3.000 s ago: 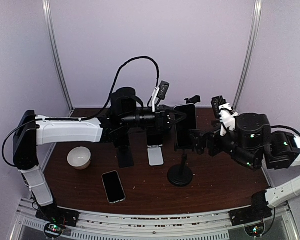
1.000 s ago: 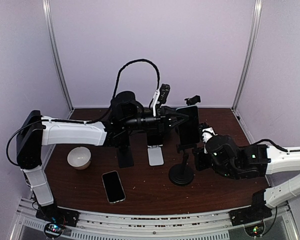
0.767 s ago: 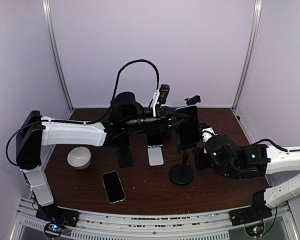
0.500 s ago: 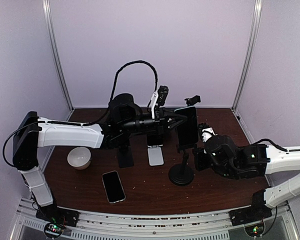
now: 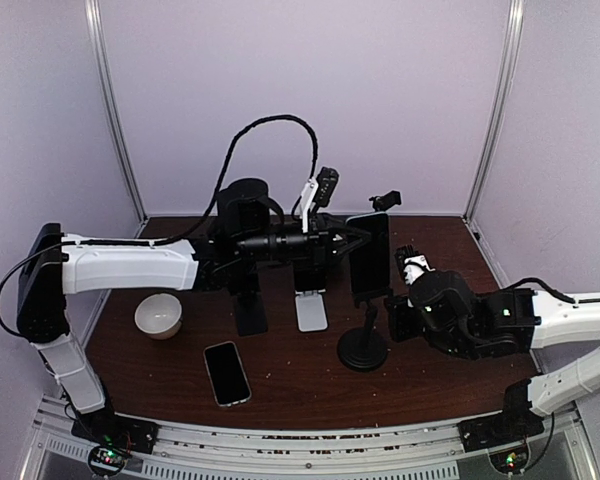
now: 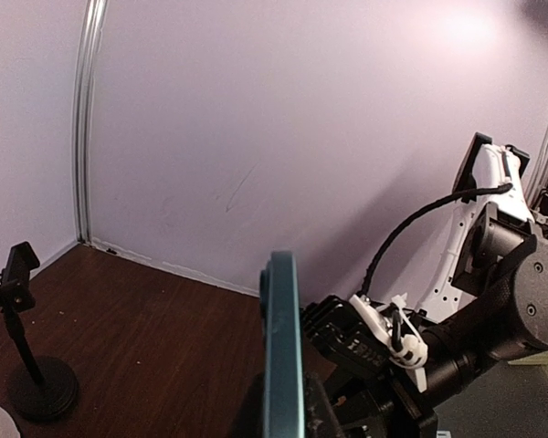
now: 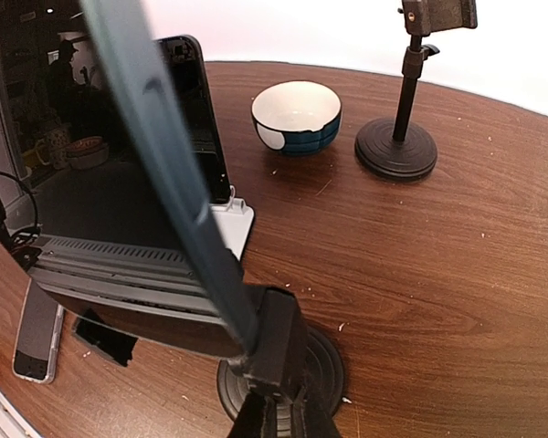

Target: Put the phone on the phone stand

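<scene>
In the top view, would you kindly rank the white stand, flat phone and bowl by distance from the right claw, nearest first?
1. White stand, just left of the right claw.
2. Flat phone, near-left.
3. Bowl, far left.

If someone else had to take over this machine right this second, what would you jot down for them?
Left gripper: shut on the phone, holding it upright above the table.
Right gripper: shut on the phone stand, near its top, steadying it.
Done: phone lifted and brought over; its lower end meets the top of the stand.
Left: check that it is seated (cannot tell from these views), then probably open both grippers and back away.
</scene>
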Robot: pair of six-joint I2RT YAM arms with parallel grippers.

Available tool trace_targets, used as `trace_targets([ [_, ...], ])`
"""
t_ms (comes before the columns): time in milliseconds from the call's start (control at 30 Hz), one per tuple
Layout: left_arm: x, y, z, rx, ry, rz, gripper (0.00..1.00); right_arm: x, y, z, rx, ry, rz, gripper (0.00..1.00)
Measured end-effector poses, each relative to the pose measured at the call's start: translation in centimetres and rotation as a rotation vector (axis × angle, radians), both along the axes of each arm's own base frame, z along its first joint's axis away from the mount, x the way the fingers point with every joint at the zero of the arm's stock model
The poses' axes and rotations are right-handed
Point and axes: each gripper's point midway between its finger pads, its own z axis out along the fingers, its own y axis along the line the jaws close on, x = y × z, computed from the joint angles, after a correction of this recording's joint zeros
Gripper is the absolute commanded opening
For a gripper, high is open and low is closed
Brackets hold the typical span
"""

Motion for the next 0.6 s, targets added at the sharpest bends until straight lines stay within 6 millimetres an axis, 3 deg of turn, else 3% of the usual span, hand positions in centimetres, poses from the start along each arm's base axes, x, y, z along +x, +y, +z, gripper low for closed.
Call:
trace_targets([
  [433, -0.5, -1.2, -1.2, 0.042, -0.005, -0.05, 0.0, 0.5, -0.3, 0.1, 0.008, 0.004, -0.008, 0.0],
  [600, -0.7, -1.4, -6.9, 0.2, 0.076, -0.033, 0.0, 0.7, -0.2, 0.4, 0.022, 0.001, -0.003, 0.0],
])
